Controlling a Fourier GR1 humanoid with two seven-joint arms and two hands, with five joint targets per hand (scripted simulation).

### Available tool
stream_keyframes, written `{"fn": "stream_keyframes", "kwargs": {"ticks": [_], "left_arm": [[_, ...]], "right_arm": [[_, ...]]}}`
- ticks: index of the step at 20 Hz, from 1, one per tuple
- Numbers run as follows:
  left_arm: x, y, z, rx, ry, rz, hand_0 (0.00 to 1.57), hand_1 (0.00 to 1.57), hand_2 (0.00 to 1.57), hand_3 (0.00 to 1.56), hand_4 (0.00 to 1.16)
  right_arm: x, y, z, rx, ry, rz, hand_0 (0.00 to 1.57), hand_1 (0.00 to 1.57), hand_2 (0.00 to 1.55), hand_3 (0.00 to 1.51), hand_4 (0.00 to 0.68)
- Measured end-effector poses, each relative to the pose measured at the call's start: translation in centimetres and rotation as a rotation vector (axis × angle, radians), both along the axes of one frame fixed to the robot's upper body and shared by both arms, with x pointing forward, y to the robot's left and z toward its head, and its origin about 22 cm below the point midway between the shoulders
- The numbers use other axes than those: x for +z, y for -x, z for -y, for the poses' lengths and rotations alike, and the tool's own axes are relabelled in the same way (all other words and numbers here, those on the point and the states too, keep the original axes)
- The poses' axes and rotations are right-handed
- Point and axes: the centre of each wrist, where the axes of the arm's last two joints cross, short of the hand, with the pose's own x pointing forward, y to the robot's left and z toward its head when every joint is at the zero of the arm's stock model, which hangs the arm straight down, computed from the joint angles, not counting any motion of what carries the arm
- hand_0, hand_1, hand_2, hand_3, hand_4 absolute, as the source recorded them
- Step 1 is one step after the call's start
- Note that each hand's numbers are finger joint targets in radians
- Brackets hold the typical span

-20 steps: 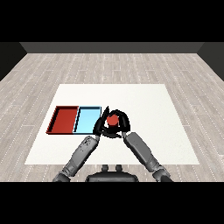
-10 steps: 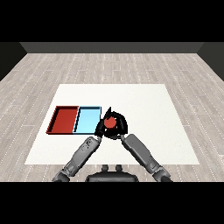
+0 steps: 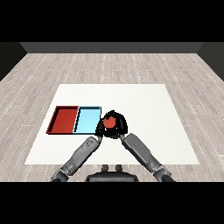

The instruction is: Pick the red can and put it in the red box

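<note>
The red can (image 3: 110, 122) is held just right of the light blue tray (image 3: 86, 120), and only its top shows. My right hand (image 3: 120, 127) is curled round it from the right side. My left hand (image 3: 100, 130) is at the can's left, close against it and partly hidden, so its fingers cannot be made out. The red tray (image 3: 64, 119) lies at the far left, next to the blue one, with nothing in it.
The white table (image 3: 144, 105) spreads out to the right and behind the trays. Both grey forearms cross its front part. Wooden floor surrounds the table.
The can and my right hand have shifted a little to the left and toward me, nearer the blue tray's right edge. My left hand stays close beside them.
</note>
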Motion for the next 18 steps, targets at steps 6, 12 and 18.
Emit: {"fn": "stream_keyframes", "kwargs": {"ticks": [6,12,18], "left_arm": [[0.08,-0.62,0.32,0.03,-0.022,-0.001,1.57,1.57,1.45,1.3,0.88],[0.38,-0.04,0.55,0.075,-0.024,0.003,1.57,1.57,1.51,1.4,0.87],[0.58,-0.61,0.45,0.095,-0.003,0.012,1.57,1.57,1.54,1.45,0.96]], "right_arm": [[0.16,-0.21,0.36,0.001,-0.004,0.013,1.48,1.48,1.44,1.39,0.558],[0.37,-0.01,0.42,0.005,-0.015,0.022,1.52,1.52,1.46,1.4,0.544],[0.69,-0.47,-0.01,-0.003,-0.006,0.034,1.47,1.47,1.45,1.4,0.532]]}}
